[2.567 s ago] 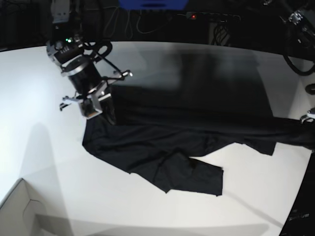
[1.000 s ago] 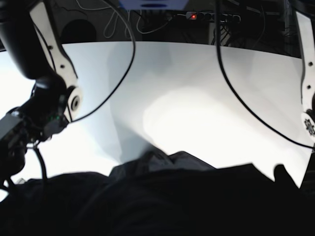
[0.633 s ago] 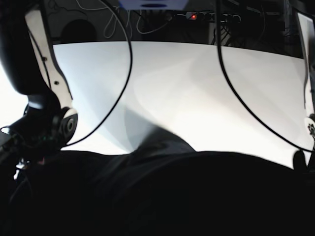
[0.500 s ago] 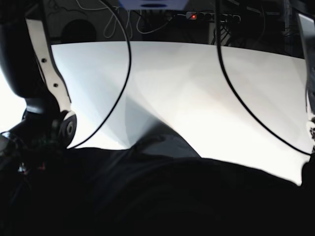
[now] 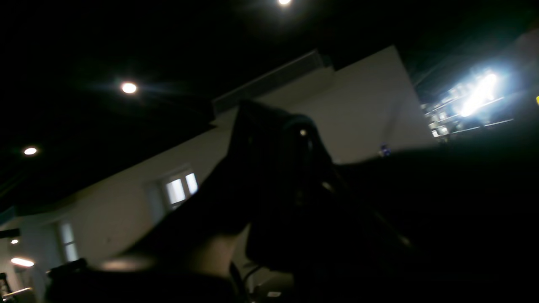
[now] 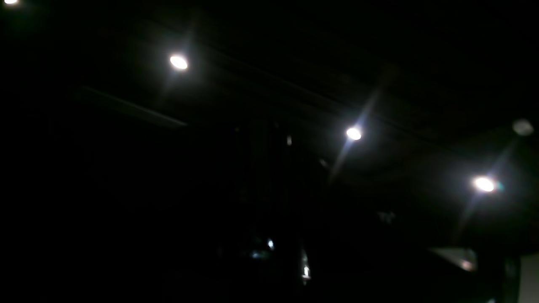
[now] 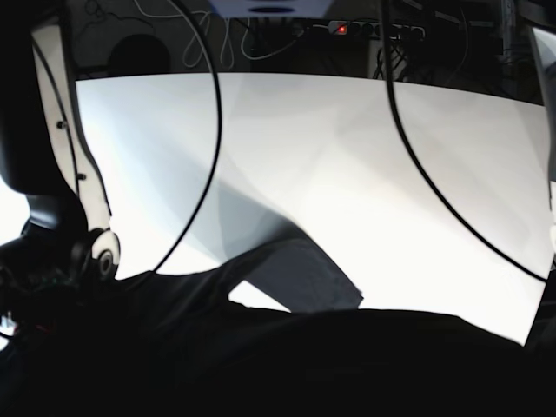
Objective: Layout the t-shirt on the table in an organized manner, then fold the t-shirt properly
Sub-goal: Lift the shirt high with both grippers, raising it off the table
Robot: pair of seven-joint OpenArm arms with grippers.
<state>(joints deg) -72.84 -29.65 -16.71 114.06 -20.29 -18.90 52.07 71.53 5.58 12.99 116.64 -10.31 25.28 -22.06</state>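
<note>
In the base view the black t-shirt (image 7: pixel 287 365) is lifted close to the camera and fills the lower half from 3 through 6 to 9 o'clock, hiding the near part of the white desk (image 7: pixel 347 156); one paler fold shows near the centre. The right arm (image 7: pixel 61 261) stands at 9 o'clock, its jaws lost against the dark cloth. The left arm is cut off at 3 o'clock. Both wrist views point up at ceiling lights. The left gripper (image 5: pixel 290 168) is only a dark shape, the right unreadable; both sets of jaws are closed, whether on cloth cannot be told.
</note>
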